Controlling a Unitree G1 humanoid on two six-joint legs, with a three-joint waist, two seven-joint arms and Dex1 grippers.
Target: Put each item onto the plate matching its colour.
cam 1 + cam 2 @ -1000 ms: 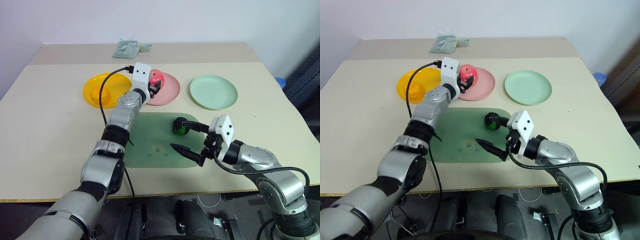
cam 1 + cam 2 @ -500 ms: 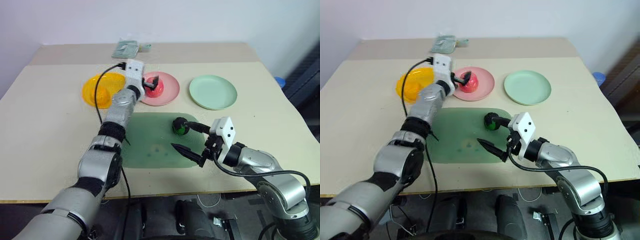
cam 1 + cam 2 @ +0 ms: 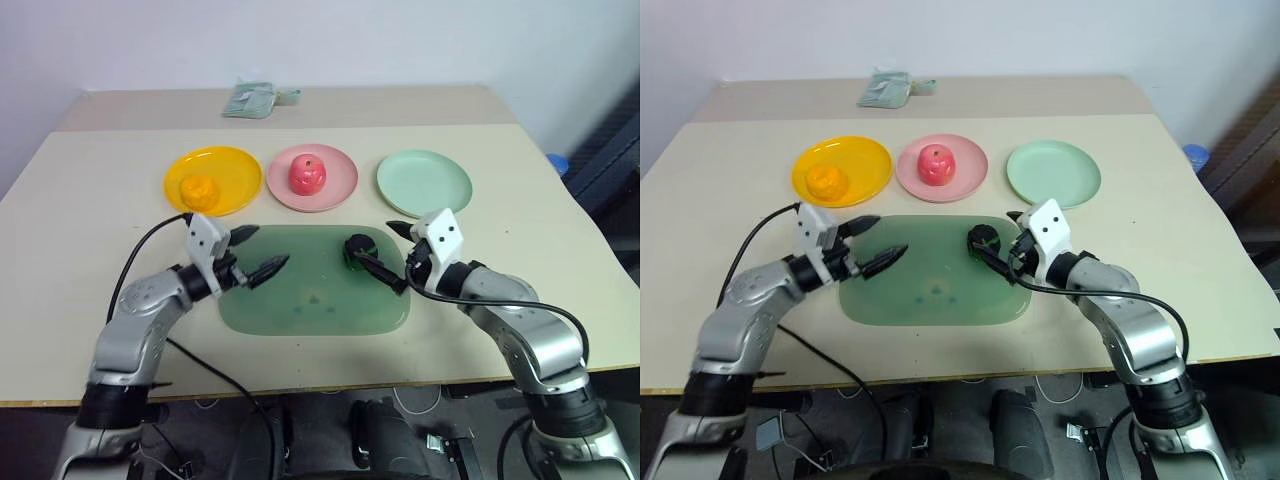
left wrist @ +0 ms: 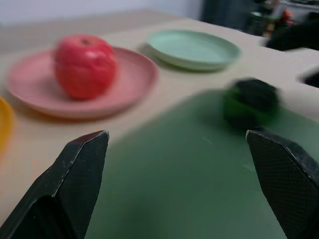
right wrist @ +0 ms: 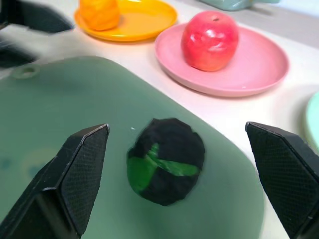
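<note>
Currently the dark green ball (image 5: pixel 165 160) is seen on the green mat (image 3: pixel 300 310), framed by the spread right end effector (image 3: pixel 385 252); the left end effector (image 3: pixel 258 252) is held spread over the mat's other edge, empty.

No legible text, label, brand, number or sign on anything here.

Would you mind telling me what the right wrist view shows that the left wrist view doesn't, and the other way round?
Right wrist view: the orange fruit on the whole yellow plate, plus the cloth bundle at the table's far edge. Left wrist view: the whole mint green plate. Both share the red apple on the pink plate, the dark green ball lying on the green mat, and open fingers framing the scene.
</note>
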